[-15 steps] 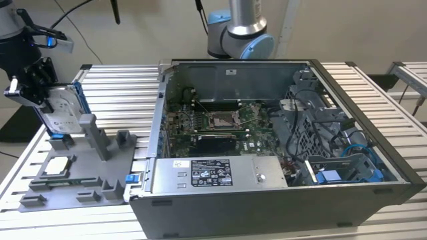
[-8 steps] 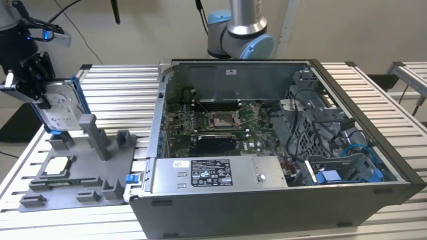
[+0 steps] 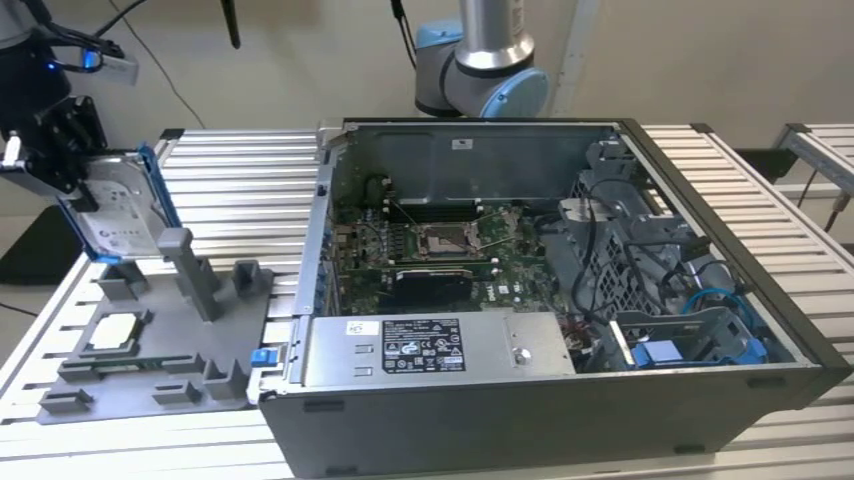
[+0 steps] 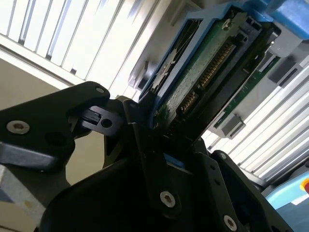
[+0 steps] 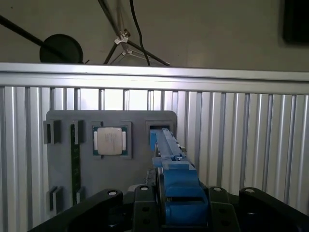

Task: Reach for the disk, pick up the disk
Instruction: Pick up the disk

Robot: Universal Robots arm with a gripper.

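1. The disk [image 3: 120,220] stands on edge at the exterior view's left, clamped in the tool [image 3: 74,185], its white label facing outward.
2. My tool is closed on the disk. In the second wrist view the dark fingers [image 4: 145,145] press against its flat sides, and the green circuit board [image 4: 193,82] lies just ahead of them.
3. In the first wrist view the blue bracket [image 5: 176,179] runs forward from between the jaws. I judge that gripping across the thin faces keeps the drive upright, in line with the holder's upright slot.
4. Directly below the tool lies the grey holder tray [image 3: 147,380]. Its uprights meet the disk's lower edge, and I cannot tell whether the disk is clear of them.
5. The small square chip [image 5: 110,140] sits in its own pocket beside the disk's slot, apart from the tool.
6. The open computer case [image 3: 561,420] stands well away from the tool, on the same slatted worktop [image 3: 240,180].
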